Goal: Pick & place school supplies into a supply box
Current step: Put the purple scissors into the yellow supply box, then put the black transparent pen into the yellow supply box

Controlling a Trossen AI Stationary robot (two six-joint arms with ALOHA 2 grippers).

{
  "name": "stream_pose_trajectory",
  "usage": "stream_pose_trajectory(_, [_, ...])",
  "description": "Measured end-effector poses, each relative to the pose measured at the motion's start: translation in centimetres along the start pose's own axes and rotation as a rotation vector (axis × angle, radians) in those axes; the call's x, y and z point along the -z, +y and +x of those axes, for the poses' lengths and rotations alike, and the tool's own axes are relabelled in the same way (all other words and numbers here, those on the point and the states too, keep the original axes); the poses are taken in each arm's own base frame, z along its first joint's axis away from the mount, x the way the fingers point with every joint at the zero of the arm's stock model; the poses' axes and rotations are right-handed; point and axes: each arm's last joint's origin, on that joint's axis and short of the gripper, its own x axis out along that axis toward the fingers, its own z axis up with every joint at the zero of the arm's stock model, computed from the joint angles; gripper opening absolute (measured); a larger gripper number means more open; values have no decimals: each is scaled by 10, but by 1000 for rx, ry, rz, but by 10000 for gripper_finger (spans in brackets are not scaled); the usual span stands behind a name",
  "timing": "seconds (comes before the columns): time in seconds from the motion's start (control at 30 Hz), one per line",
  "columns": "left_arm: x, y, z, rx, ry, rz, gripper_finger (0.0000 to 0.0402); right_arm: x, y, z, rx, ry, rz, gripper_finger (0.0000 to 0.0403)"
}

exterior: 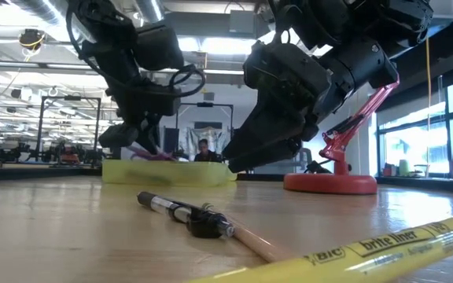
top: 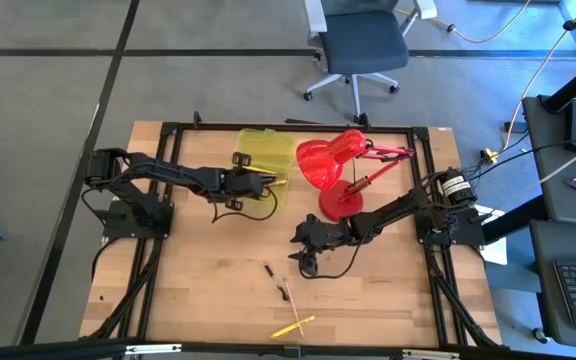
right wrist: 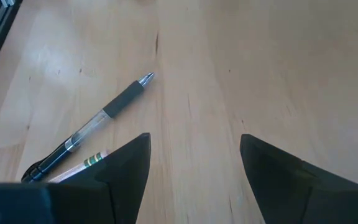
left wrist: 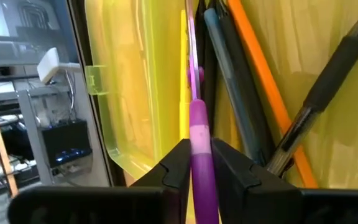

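While left gripper point(left wrist: 201, 171) jaws pinch purple scissors point(left wrist: 197, 134), right gripper point(right wrist: 194, 165) gapes.

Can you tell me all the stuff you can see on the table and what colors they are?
supply box: one, see-through yellow-green, far side of the table, with pens and pencils already inside
scissors: one pair, purple handle, held over the box
desk lamp: one, red, beside the box
black pen: one, clear and black, lying on the wood near the table's middle
pencil: one, pale, next to the black pen
highlighter: one, yellow, near the front edge
table: one, light wood
left gripper: dark, over the box, shut on the scissors
right gripper: dark, open, above the black pen
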Motion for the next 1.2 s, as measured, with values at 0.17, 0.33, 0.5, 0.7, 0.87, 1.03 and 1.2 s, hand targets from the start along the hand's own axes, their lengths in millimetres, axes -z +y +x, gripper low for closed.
stream_pose_trajectory(0.17, [-2, -1, -1, 7, -23, -16, 45, 1, 0, 0, 4, 9, 0, 251])
stream_pose_trajectory(0.33, [-3, -1, -1, 23, -43, -36, 52, 2, -1, 0, 7, 16, 0, 251])
stream_pose_trajectory(0.5, [-4, -1, -1, 27, -45, -36, 60, 2, -1, 0, 7, 17, 0, 251])
stream_pose_trajectory(0.7, [-5, -3, -1, 92, -81, -39, 73, 2, -1, 0, 8, 19, 0, 251])
stream_pose_trajectory(0.87, [-5, -3, -2, 121, -97, -63, 93, 2, -1, 0, 7, 19, 0, 251])
stream_pose_trajectory(1.03, [-5, 0, -10, 85, -112, -115, 116, 2, 0, 0, -14, 27, 1, 251])
stream_pose_trajectory(1.2, [-1, 13, -35, 158, -255, -212, 129, 2, 1, 0, -49, 37, -3, 251])
